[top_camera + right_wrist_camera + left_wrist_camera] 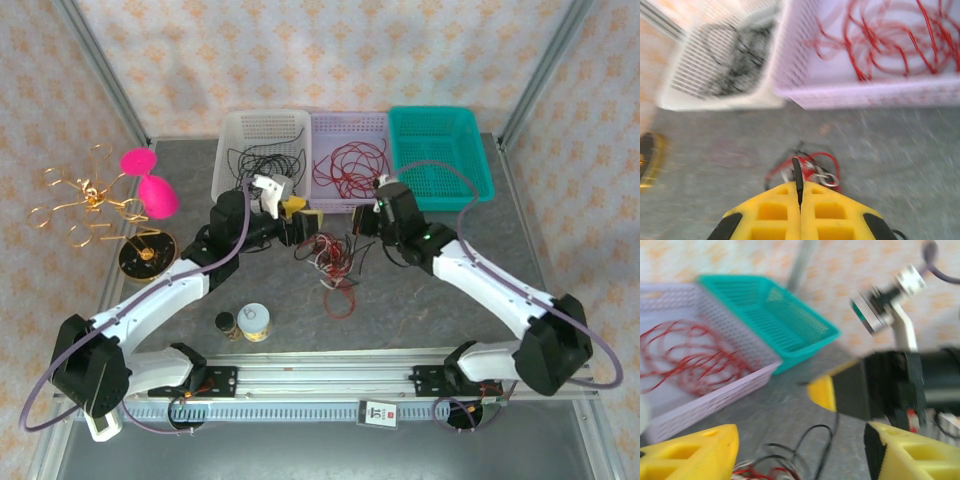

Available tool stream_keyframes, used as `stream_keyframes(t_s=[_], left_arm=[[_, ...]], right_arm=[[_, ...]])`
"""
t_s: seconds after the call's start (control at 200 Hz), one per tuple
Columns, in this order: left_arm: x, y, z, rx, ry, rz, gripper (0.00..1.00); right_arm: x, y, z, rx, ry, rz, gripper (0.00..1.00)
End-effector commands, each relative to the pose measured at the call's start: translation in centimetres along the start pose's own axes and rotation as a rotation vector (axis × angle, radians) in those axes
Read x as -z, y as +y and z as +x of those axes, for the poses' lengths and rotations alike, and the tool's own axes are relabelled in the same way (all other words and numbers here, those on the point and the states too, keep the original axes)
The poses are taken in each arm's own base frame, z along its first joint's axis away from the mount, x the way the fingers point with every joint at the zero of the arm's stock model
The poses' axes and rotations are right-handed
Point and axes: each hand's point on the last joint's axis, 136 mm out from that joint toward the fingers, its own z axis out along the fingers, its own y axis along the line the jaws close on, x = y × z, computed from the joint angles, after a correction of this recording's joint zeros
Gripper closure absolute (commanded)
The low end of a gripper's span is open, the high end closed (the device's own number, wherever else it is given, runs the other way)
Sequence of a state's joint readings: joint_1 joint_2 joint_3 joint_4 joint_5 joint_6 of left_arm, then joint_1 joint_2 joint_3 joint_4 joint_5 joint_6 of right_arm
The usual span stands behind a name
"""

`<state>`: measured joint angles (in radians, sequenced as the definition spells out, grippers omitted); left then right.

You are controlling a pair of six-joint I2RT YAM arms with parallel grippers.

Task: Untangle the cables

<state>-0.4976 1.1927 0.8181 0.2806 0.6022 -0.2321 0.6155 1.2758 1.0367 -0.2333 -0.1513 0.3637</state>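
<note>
Cables [330, 262]: a tangled bundle of black, red and pale strands is seen on the grey table [300, 335], in the middle, just in front of the baskets and between the two grippers.
Gold wire ornament [85, 200]: it is placed at the far left of the table, above a round dark base; a pink object [150, 188] is seen just beside it.
White basket [228, 150]: it is the left one of three baskets set side by side at the far edge; loose black wires [265, 160] are kept in it.
Left gripper [801, 440]: the yellow fingers are spread wide and nothing is held between them; some strands of the bundle are seen under the gap.
Lilac basket [350, 122]: it is the middle one of the row; loops of red wires [345, 165] are laid in it.
Right gripper [800, 192]: the yellow fingers are pressed together, and a black strand of the bundle is pinched between them, well above the table.
Teal basket [440, 115]: it is set at the right end of the row, close against the lilac one.
</note>
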Motion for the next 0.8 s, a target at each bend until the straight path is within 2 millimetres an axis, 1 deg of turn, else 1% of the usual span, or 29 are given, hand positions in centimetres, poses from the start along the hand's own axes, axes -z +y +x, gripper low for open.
stream_keyframes(t_s=[0.0,0.03,0.08,0.145,0.2,0.26,0.3,0.415,0.521,0.646,0.771,0.796], left_arm=[[0.0,-3.4,-0.8,-0.057,-0.049,0.191,0.25],[-0.2,-3.9,-0.7,-0.052,-0.054,0.222,0.25],[-0.3,-4.8,-1.5,-0.058,-0.101,0.278,0.24],[-0.7,-5.5,-2.0,-0.045,-0.149,0.329,0.24],[-1.0,-6.1,-2.4,-0.042,-0.18,0.377,0.24],[-1.4,-6.7,-2.4,-0.044,-0.198,0.434,0.28],[-1.8,-7.0,-2.4,-0.043,-0.208,0.458,0.29],[-3.0,-6.7,-2.2,-0.034,-0.214,0.476,0.29],[-4.4,-5.8,-2.0,-0.037,-0.205,0.429,0.3],[-5.6,-5.3,-1.9,-0.048,-0.194,0.397,0.3],[-6.6,-5.3,-2.0,-0.05,-0.191,0.407,0.34],[-6.7,-5.3,-2.1,-0.048,-0.193,0.411,0.38]], right_arm=[[3.0,2.8,-3.3,0.051,-0.064,-0.077,1.0],[3.6,3.7,-4.1,0.054,-0.074,-0.103,1.0],[4.4,4.9,-5.1,0.06,-0.084,-0.143,1.0],[5.3,6.2,-6.2,0.06,-0.096,-0.186,1.0],[5.8,7.1,-6.7,0.057,-0.102,-0.221,1.0],[6.1,8.0,-7.2,0.052,-0.11,-0.259,1.0],[6.2,8.3,-7.4,0.048,-0.113,-0.276,1.0],[6.5,8.9,-7.8,0.039,-0.12,-0.296,1.0],[6.7,9.3,-8.1,0.035,-0.127,-0.318,1.0],[6.9,10.0,-8.3,0.026,-0.131,-0.359,1.0],[7.1,10.8,-8.6,0.02,-0.136,-0.396,1.0],[7.1,10.8,-8.6,0.019,-0.136,-0.399,1.0]])
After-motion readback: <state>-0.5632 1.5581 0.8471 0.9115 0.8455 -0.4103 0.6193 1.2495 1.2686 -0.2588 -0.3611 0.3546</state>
